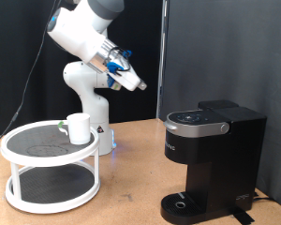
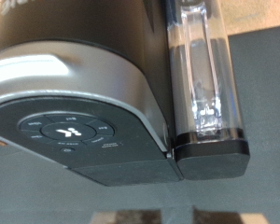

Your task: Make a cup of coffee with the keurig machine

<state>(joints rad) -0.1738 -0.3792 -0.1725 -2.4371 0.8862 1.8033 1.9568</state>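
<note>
Gripper point(image 1: 140, 85) aloft; cup point(image 1: 79, 128) on rack point(image 1: 49, 192).

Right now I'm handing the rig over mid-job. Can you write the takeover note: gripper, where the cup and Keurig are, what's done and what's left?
Gripper: raised in the air, up and to the exterior view's left of the keurig machine; nothing shows between its fingers. The wrist view looks down on the machine's top panel.
Cup: upright on the top shelf of the white two-tier stand, at the exterior view's left.
Machine: lid down, drip tray bare.
Done: nothing visible yet.
Left: the cup is not yet at the machine; no brewing shows.
</note>
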